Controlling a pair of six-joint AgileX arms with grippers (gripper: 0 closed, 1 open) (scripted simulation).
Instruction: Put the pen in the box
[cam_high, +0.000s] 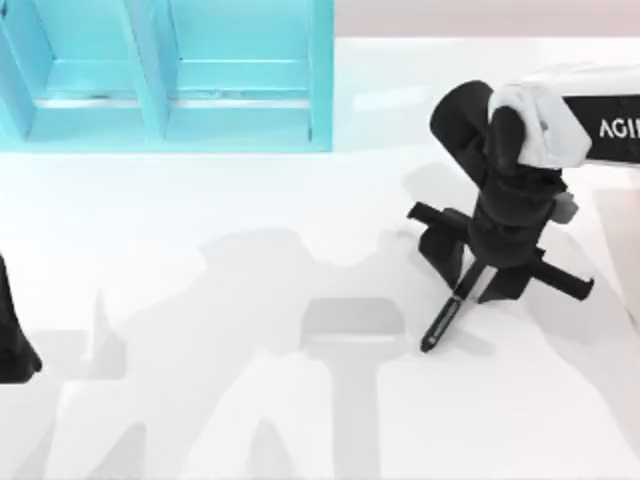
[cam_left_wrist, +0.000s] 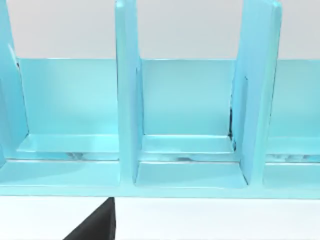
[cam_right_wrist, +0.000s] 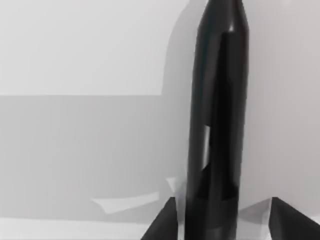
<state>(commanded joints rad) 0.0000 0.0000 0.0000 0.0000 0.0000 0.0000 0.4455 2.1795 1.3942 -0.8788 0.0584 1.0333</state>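
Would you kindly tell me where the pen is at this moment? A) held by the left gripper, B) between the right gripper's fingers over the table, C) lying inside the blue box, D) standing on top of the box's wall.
B: the pen slants down from the right gripper over the white table, far from the box.

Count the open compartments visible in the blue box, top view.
2. One compartment sits at the table's far left, the other just right of it past a divider. The box runs off the picture's edge, so more may be hidden.
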